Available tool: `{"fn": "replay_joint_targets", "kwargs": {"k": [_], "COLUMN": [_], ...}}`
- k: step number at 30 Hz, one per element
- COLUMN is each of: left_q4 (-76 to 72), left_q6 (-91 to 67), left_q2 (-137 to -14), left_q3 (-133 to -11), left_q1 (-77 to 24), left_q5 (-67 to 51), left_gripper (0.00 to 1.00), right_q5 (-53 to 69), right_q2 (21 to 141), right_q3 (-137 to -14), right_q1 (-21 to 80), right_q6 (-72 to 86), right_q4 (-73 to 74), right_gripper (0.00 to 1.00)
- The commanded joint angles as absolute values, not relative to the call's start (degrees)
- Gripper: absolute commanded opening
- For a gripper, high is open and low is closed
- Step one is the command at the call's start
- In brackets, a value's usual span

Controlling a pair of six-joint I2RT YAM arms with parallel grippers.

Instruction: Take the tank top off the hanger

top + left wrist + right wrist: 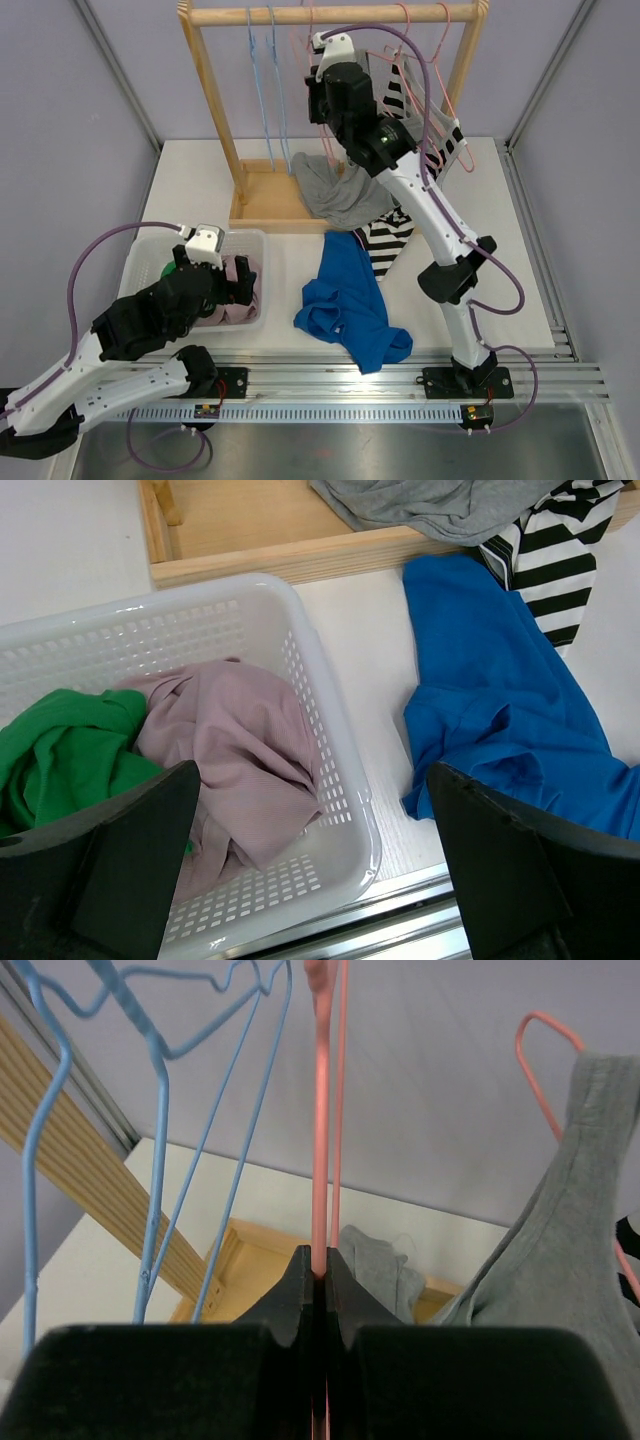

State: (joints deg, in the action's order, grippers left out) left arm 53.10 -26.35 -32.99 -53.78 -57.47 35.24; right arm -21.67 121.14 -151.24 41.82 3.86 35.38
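Observation:
My right gripper (320, 1265) is shut on the thin wire of a pink hanger (320, 1110) up at the rack rail; in the top view it (322, 95) sits just under the rail. A grey tank top (570, 1240) hangs by its strap from another pink hanger (540, 1070) to the right, and its lower part lies heaped on the rack's base (335, 190). My left gripper (312, 775) is open and empty, hovering over the corner of the white basket (200, 595); in the top view it (245, 280) is at the left.
The wooden rack (330, 15) holds blue hangers (265, 90) and several pink ones. A blue shirt (350, 300) and a striped garment (385, 235) lie on the table. The basket (150, 250) holds a mauve garment (240, 750) and a green one (60, 760).

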Motion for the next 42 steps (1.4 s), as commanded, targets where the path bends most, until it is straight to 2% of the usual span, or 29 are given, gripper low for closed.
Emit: {"fn": "replay_joint_targets", "kwargs": {"k": [1,12,13,14,16,19,20,25,28,29,31,34,38,42], "left_q4": [50.72,49.13,48.7,48.52,47.73,47.72,47.99,47.64,42.82,41.06,35.79,29.9,25.41,22.16], "left_q6": [-25.14,-23.38,-23.03,-22.77,-22.15,-22.58,-22.94,-26.89,-28.91,-29.35,-30.49,-31.38,-32.25,-32.43], "left_q2": [-32.43,-32.78,-32.87,-32.96,-32.96,-34.01,-34.62,-40.25,-42.53,-43.06,-46.03,-52.35,-61.75,-70.82], "left_q3": [-53.61,-53.26,-53.17,-53.17,-53.35,-54.05,-55.01,-58.09,-57.31,-56.78,-55.11,-53.53,-53.7,-55.28], "left_q1": [-57.04,-53.79,-53.44,-53.26,-52.82,-52.65,-52.65,-52.73,-53.52,-54.13,-55.89,-58.26,-61.6,-65.38], "left_q5": [36.48,32.7,32.26,31.82,30.5,30.23,30.32,28.13,24.53,23.56,21.28,19.87,18.9,18.99], "left_gripper": [0.99,0.99,0.99,0.99,0.99,0.99,0.99,0.99,0.99,0.99,0.99,0.99,0.99,0.99], "right_q5": [-24.52,-25.58,-25.66,-25.93,-26.89,-28.82,-29.52,-32.78,-29.11,-28.13,-25.16,-22.69,-16.89,-10.03], "right_q2": [123.39,125.42,125.16,124.46,123.4,120.59,118.58,110.32,100.49,94.46,88.19,75.97,59.55,49.15], "right_q3": [-155.39,-154.87,-154.69,-153.82,-152.85,-151.0,-149.6,-144.86,-135.03,-128.21,-121.15,-104.39,-89.7,-79.47], "right_q1": [44.21,46.32,46.32,46.32,46.32,46.32,46.32,46.32,46.41,46.32,46.41,46.32,46.32,46.32], "right_q6": [-1.39,-3.69,-3.95,-4.13,-4.66,-5.71,-6.06,-5.19,-2.73,-2.03,-0.71,2.02,4.91,8.43], "right_q4": [35.86,33.84,33.75,33.4,33.22,32.96,32.78,34.71,34.11,33.32,31.56,31.11,32.34,34.71], "right_gripper": [0.0,0.0,0.03,0.12,0.4,0.53,0.62,0.66,0.7,0.77,0.99,0.99,0.99,0.99]}}
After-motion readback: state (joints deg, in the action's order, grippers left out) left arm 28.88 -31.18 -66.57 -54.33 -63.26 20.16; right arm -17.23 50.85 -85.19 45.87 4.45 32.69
